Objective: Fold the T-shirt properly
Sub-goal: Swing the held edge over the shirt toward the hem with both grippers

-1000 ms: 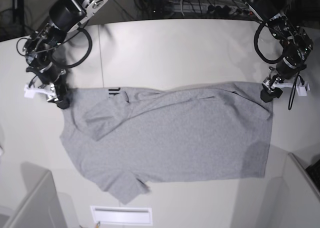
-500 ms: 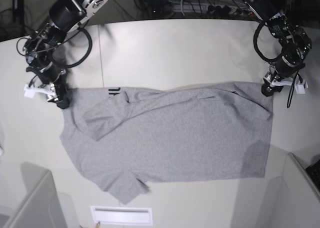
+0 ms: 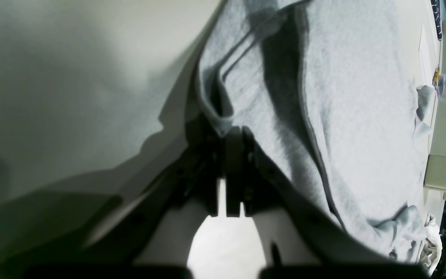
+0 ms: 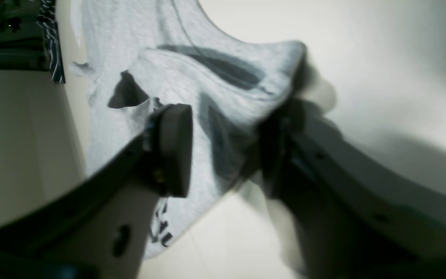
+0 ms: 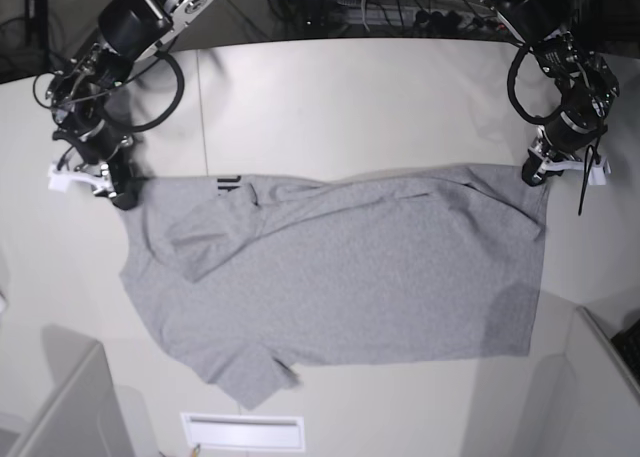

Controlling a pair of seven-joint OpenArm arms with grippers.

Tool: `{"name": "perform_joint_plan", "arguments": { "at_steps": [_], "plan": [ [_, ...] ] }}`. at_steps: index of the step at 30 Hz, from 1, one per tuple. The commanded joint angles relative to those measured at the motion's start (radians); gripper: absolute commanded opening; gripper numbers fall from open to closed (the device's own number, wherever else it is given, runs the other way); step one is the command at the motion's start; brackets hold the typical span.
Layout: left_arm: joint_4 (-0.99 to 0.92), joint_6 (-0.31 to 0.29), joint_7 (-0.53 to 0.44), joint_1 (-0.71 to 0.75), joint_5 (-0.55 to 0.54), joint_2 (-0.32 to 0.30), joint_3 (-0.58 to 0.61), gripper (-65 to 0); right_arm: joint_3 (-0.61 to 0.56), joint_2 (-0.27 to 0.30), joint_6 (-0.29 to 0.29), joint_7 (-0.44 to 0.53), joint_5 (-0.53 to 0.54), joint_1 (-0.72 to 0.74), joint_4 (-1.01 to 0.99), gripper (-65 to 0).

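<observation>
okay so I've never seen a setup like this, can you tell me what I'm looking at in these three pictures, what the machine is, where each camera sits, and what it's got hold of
This is a robot with two arms working over a pale table. One picture looks down from above; the other two come from small cameras mounted on each arm's wrist, looking along its pincer.

Spread on the table is a grey T-shirt, partly folded, with a bit of black lettering showing near one corner.

The left gripper, at the right of the overhead picture, is shut on an edge of the shirt. The right gripper, at the overhead picture's left, has its two fingers apart with a shirt corner between them, so it is not yet clamped.
</observation>
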Motion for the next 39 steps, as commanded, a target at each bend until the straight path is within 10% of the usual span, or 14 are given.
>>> {"name": "perform_joint_plan", "arguments": {
  "at_steps": [1,5,23,39],
  "plan": [
    [-0.006,0.027,0.052,0.008,0.069,-0.001,0.007,-65.0,0.000,0.000,-0.049,-0.049,-0.089,-0.017,-0.009,-43.7],
    [0.036,0.025,0.055,0.021,0.069,-0.003,0.008,-65.0,0.000,0.000,-0.047,-0.049,-0.089,-0.017,-0.009,-65.0],
    [0.366,0.030,0.167,0.027,0.066,-0.024,0.010,-65.0,0.000,0.054,-0.201,-0.258,-0.089,-0.007,0.319,-65.0],
    [0.363,0.028,0.265,-0.245,0.123,-0.063,0.010,-65.0,-0.184,0.285,-0.320,-0.295,-0.088,0.312,0.149,-65.0]
  ]
}}
